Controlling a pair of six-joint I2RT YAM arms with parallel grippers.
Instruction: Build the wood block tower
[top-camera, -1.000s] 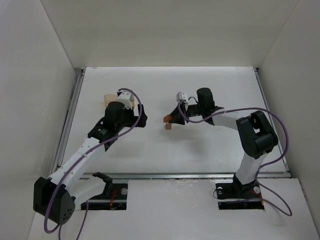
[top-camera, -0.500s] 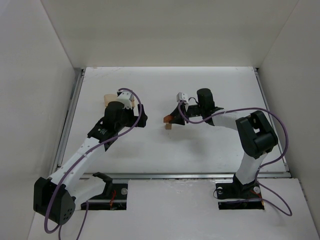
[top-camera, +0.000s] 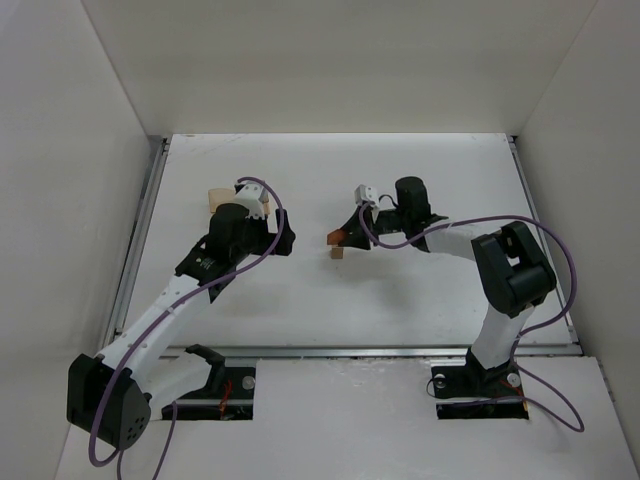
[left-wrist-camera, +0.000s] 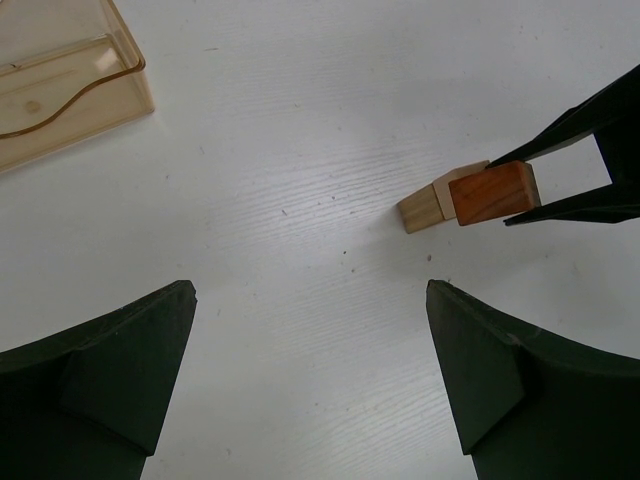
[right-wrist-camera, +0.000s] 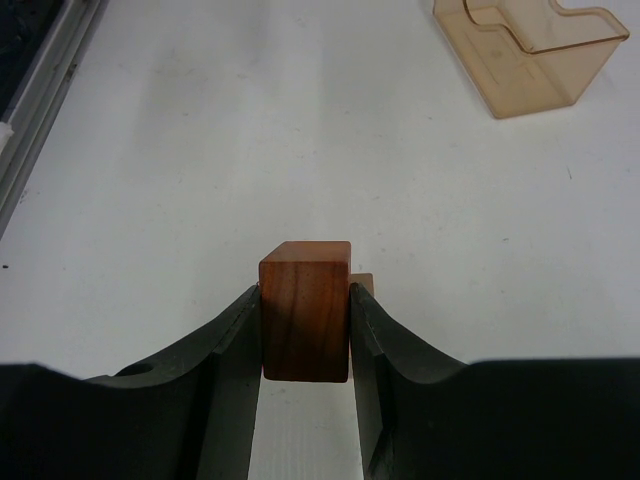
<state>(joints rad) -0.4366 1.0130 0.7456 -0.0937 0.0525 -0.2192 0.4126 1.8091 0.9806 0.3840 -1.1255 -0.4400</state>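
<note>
My right gripper (right-wrist-camera: 305, 330) is shut on a reddish-brown wood block (right-wrist-camera: 305, 308), held well above the table. Two tan blocks stand stacked on the table right behind and below it; only their corner (right-wrist-camera: 362, 283) shows past the held block. In the top view the reddish-brown block (top-camera: 338, 237) hangs over the tan blocks (top-camera: 337, 254) at the table's middle. In the left wrist view the reddish-brown block (left-wrist-camera: 492, 193) sits between the right fingers (left-wrist-camera: 575, 125). My left gripper (left-wrist-camera: 310, 375) is open and empty, well to the left of the blocks.
A clear amber plastic tray (left-wrist-camera: 60, 80) stands at the far left of the table, also in the top view (top-camera: 217, 198) and the right wrist view (right-wrist-camera: 525, 50). White walls enclose the table on three sides. A metal rail (top-camera: 140, 235) runs along the left edge.
Almost nothing; the right arm has shifted very slightly, still holding the reddish-brown block over the tan blocks. The left arm has barely moved.
</note>
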